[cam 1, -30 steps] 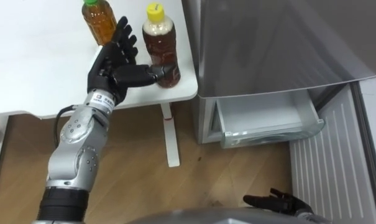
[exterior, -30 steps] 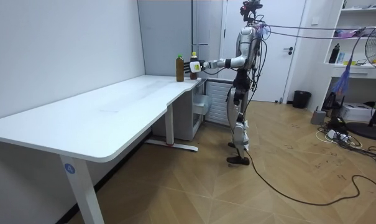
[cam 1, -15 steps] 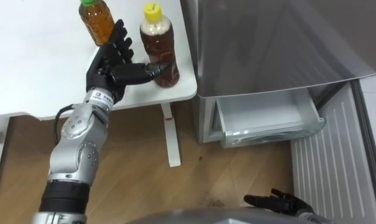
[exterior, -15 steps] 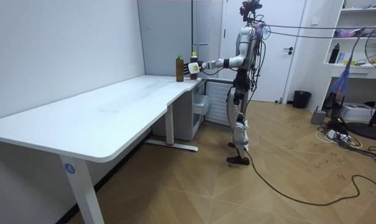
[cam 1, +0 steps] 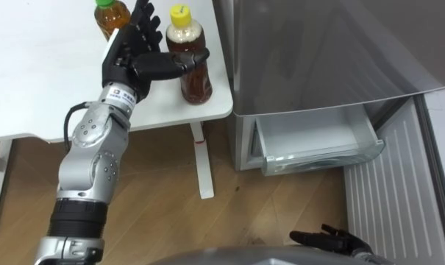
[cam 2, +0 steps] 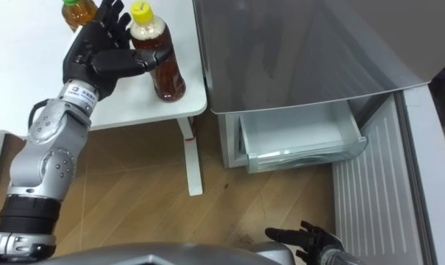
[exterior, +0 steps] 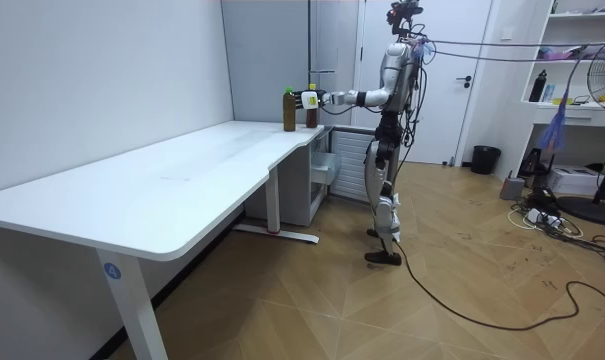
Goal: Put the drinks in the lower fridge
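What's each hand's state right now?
Left hand: open, fingers straight, thumb laid across the yellow-capped bottle, not yet gripping it.
Right hand: open, holding nothing.

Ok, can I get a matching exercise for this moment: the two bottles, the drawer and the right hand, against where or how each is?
1 yellow-cap bottle
2 green-cap bottle
3 drawer
4 right hand

a pulled out, low in the fridge
b low over the floor, fingers spread
c touched by the thumb of the left hand
d on the table, left of the left hand

Pairs: 1-c; 2-d; 3-a; 4-b
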Tool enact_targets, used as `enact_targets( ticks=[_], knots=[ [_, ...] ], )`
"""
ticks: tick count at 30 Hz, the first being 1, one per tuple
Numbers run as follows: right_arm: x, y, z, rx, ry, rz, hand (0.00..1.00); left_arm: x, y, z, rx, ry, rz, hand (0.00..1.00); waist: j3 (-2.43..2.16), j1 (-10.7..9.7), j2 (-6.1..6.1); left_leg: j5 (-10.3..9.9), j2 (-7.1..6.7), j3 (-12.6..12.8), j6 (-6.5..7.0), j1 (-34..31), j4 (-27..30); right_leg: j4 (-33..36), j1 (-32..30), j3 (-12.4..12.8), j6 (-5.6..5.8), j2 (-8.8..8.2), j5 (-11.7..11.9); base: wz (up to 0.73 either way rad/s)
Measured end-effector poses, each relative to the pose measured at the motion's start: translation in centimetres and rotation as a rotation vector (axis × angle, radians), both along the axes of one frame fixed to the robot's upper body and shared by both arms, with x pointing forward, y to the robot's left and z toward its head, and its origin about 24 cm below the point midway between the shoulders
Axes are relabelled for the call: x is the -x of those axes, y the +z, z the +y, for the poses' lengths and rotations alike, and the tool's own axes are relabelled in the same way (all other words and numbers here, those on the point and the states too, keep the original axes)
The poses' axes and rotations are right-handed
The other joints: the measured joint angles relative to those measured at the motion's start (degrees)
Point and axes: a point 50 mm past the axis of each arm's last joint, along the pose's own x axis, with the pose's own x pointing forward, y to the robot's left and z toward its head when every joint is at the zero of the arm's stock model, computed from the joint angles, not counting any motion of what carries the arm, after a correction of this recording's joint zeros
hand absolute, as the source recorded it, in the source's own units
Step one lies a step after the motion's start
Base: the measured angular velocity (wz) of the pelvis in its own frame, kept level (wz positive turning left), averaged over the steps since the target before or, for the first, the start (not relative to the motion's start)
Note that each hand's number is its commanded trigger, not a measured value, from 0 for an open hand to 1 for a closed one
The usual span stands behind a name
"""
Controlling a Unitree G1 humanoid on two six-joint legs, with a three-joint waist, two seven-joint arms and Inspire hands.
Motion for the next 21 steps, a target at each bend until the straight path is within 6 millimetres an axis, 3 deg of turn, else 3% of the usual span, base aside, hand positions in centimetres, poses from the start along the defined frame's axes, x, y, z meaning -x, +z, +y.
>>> enact_targets(
  ticks=[21],
  knots=[
    [-0.04, 0.01, -0.02, 0.001, 0.0, -0.001, 0.0, -0.28, 0.44, -0.32, 0.002, -0.043, -0.024, 0.0, 0.01, -0.1, -0.24, 0.0, 0.01, 0.0, 0.0, -0.4, 0.4, 0.1, -0.4, 0.1, 0.0, -0.03, 0.0, 0.0]
  ],
)
